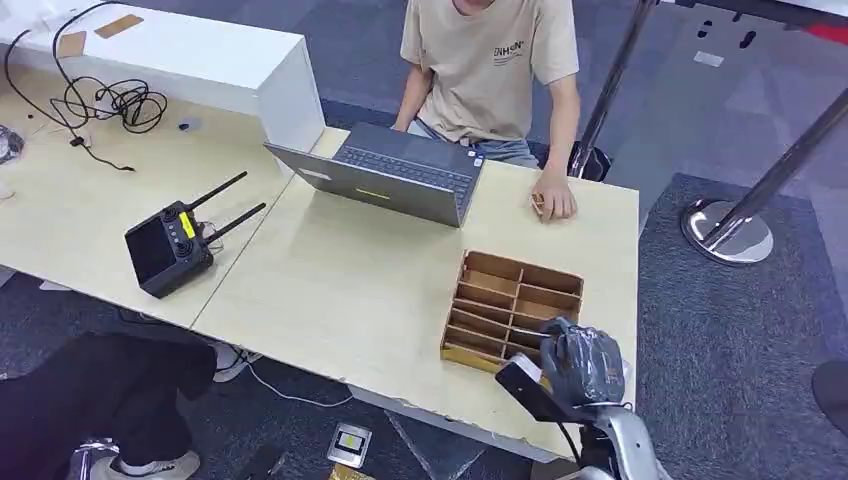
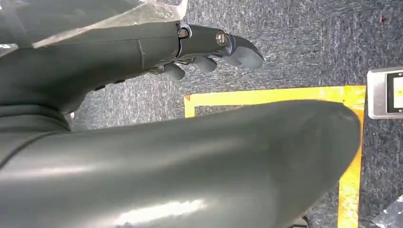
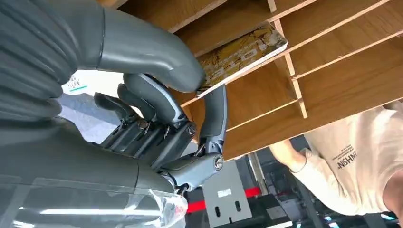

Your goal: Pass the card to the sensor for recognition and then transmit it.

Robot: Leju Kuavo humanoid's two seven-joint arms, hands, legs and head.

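Now, on your head view, the right hand (image 1: pixel 580 362) sits at about five o'clock, over the near right corner of the wooden slotted card rack (image 1: pixel 512 308) that lies flat on the pale wooden table (image 1: pixel 350 290). From the right wrist view you can see why: the thick grey thumb and one dark finger (image 3: pixel 216 114) pinch the card (image 3: pixel 242 52), a yellow-brown patterned one with a pale edge, at the end nearest the hand. The card lies tilted across the dividers (image 3: pixel 290 66) of the rack, its far end inside a compartment; you cannot tell whether that end rests on the wood. The other fingers curl back, away from the card.

Your left hand (image 2: pixel 209 52) hangs low over grey carpet (image 2: pixel 294 42), near a yellow line of floor tape (image 2: pixel 266 96). Its fingers are open and nearly straight with nothing between them.

At twelve o'clock on the head view, a person in a beige T-shirt (image 1: pixel 490 65) sits across the table, one hand (image 1: pixel 553 200) resting on the tabletop just beyond the rack. An open grey laptop (image 1: pixel 395 175) stands between eleven and twelve o'clock, its back toward you. At nine o'clock a black handheld controller (image 1: pixel 170 245) with two antennas lies on the table, and a coil of black cable (image 1: pixel 120 100) trails across the top at ten o'clock beside a white box-shaped unit (image 1: pixel 200 60). A chrome stanchion base stands on the carpet at three o'clock.
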